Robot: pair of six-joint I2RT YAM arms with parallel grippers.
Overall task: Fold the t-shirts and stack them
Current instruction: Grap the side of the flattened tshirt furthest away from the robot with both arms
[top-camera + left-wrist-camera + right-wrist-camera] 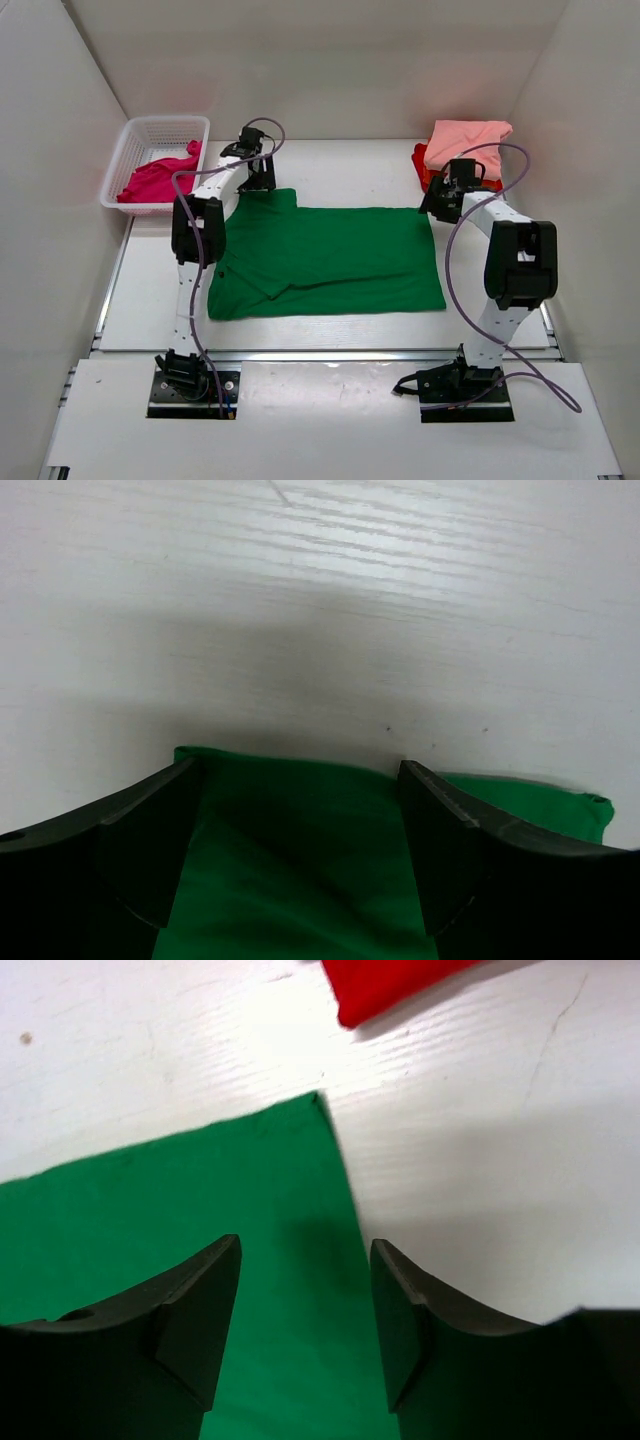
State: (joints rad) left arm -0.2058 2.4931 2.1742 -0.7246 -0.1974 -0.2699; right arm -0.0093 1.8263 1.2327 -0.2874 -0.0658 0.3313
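Two grippers are shown over the far edge of one green t-shirt [330, 260], which is spread flat at the middle of the table [340, 165]. The left gripper [298, 775] is held over the shirt's far left corner. Its jaws are set wide apart with nothing clasped, and the cloth's far edge is seen below, between the fingers. The right gripper [305, 1250] is held over the far right corner. Its jaws are moderately parted and likewise empty, with the shirt's right edge running beneath the gap.

At the far right, one salmon pink t-shirt [465, 140] is laid folded on top of red cloth [422, 165]. Whether that red layer is one garment or more cannot be told. Its near corner is seen just beyond the right gripper, apart from the green corner.

At the far left, one white lattice basket [125, 150] is placed, with one crumpled magenta t-shirt [155, 180] lying inside it, near the left gripper.
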